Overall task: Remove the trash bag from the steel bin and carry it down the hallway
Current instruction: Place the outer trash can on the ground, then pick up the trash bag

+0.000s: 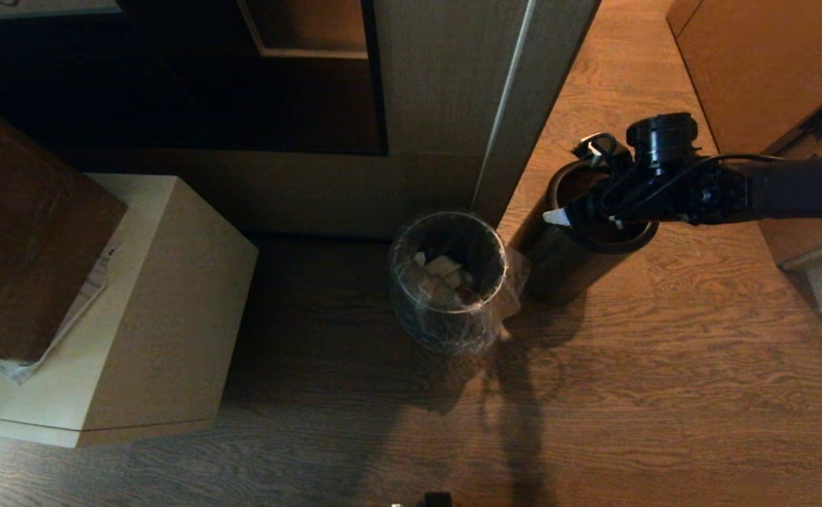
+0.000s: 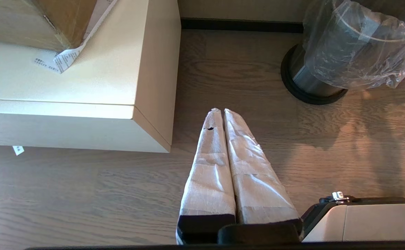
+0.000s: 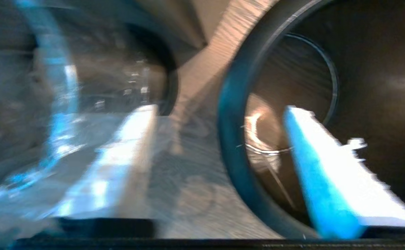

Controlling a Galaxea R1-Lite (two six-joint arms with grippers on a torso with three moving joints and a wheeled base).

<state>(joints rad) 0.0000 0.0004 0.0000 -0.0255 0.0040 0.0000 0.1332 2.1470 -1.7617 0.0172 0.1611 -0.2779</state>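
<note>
At frame center the trash bag [image 1: 453, 282] still lines its steel bin [image 1: 411, 310], not yet lifted, while the empty, open right gripper [image 1: 558, 217] hovers over a second bin [image 1: 580, 246] at right

We saw our right claw [image 1: 565, 215] over the rim of the bare bin [image 1: 569, 264], one finger inside its mouth and the other outside. Just left of the claw stood the lined bin [image 1: 425, 320], with the trash bag [image 1: 511, 282] in it and folded over its rim. Well left of that stood a big box [image 1: 150, 317], with a smaller box [image 1: 23, 232] on top.
</note>
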